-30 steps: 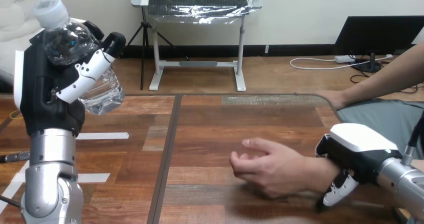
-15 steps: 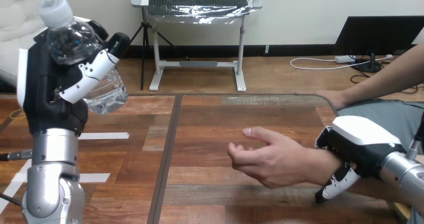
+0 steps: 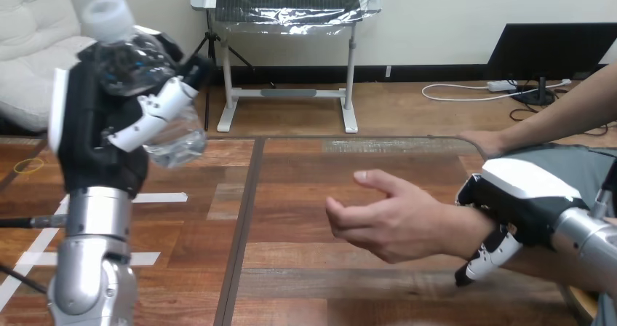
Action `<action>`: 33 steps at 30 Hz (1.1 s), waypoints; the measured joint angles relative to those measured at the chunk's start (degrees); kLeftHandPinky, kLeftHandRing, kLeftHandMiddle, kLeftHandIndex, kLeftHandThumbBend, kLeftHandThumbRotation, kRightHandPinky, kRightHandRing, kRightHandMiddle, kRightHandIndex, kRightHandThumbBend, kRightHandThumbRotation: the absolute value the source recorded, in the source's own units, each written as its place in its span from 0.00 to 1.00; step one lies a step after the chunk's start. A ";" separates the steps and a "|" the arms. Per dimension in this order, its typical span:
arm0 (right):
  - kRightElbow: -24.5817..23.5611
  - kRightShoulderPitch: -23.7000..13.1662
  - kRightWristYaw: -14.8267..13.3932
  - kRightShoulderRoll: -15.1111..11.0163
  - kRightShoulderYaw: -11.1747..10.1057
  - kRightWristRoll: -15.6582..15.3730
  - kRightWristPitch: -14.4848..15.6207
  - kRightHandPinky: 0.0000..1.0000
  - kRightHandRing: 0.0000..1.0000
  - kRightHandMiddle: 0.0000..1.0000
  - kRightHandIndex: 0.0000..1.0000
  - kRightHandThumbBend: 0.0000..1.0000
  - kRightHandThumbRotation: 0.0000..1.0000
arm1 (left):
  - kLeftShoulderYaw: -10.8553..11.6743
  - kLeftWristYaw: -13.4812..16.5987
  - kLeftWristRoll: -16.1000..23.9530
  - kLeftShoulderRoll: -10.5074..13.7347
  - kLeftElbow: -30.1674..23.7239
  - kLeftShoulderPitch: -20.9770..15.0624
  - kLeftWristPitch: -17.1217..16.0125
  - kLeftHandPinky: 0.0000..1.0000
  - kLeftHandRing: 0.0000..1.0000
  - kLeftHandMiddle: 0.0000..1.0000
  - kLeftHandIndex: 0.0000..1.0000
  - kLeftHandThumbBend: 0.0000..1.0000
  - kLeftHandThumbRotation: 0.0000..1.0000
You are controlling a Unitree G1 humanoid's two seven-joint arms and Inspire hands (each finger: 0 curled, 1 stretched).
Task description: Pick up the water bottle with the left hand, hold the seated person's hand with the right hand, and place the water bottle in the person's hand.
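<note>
You're gripping the bottle [image 3: 138, 68] in your left hand [image 3: 98, 140], your right hand [image 3: 520, 202] clasping the person's wrist [image 3: 452, 235], and the next move is calling for carrying it across into their open palm [image 3: 396, 228].

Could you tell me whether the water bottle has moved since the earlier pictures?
Yes: the water bottle, held in the left robot hand, has shifted right, toward the table's fixed dark seam.

Bright, even light; soft shadows.
</note>
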 measured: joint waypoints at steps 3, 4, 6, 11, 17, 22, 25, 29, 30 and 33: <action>0.00 -0.65 0.60 0.02 0.00 0.54 0.52 0.14 0.20 0.29 0.32 0.86 0.10 | -0.67 0.01 0.07 -0.20 0.00 0.00 0.00 0.17 0.21 0.27 0.32 0.55 0.00; 0.00 -0.83 0.71 0.02 0.00 0.69 0.67 0.14 0.21 0.29 0.32 0.86 0.10 | -0.82 0.03 0.10 -0.27 0.00 0.00 0.00 0.17 0.21 0.27 0.32 0.55 0.00; 0.00 -1.17 0.94 0.04 0.00 0.94 0.92 0.15 0.21 0.29 0.33 0.87 0.10 | -1.03 0.07 0.16 -0.46 0.00 0.00 0.00 0.17 0.21 0.27 0.32 0.55 0.00; 0.00 -1.98 1.30 0.08 -0.01 1.92 1.40 0.16 0.22 0.31 0.33 0.88 0.10 | -1.51 0.29 0.44 -0.90 0.00 0.00 0.00 0.17 0.21 0.27 0.32 0.55 0.00; -0.05 -2.68 1.67 0.08 -0.04 2.99 1.96 0.19 0.25 0.33 0.35 0.90 0.10 | -1.75 0.62 1.02 -1.36 0.00 0.00 0.00 0.17 0.21 0.27 0.32 0.55 0.00; -0.14 -3.19 2.04 0.08 -0.04 3.17 2.41 0.21 0.27 0.35 0.36 0.91 0.10 | -1.78 0.71 1.46 -1.48 0.00 0.00 0.00 0.16 0.21 0.27 0.31 0.55 0.00; -0.17 -3.50 2.20 0.09 -0.04 3.28 2.80 0.22 0.28 0.36 0.37 0.91 0.10 | -1.76 0.72 1.63 -1.48 0.00 0.00 0.00 0.16 0.21 0.27 0.31 0.56 0.00; -0.23 -3.85 2.50 0.08 -0.04 3.48 3.28 0.23 0.30 0.37 0.38 0.91 0.10 | -1.63 0.83 1.89 -1.48 0.02 0.00 0.00 0.16 0.21 0.27 0.31 0.56 0.00; -0.23 -3.93 2.54 0.08 -0.04 3.58 3.35 0.23 0.30 0.37 0.38 0.91 0.09 | -1.61 0.86 1.96 -1.48 0.03 0.00 0.00 0.16 0.21 0.27 0.31 0.56 0.00; -0.24 -4.09 2.54 0.09 -0.04 3.76 3.36 0.24 0.30 0.37 0.38 0.91 0.09 | -1.55 0.87 2.18 -1.48 0.07 0.00 -0.01 0.16 0.21 0.27 0.31 0.55 0.00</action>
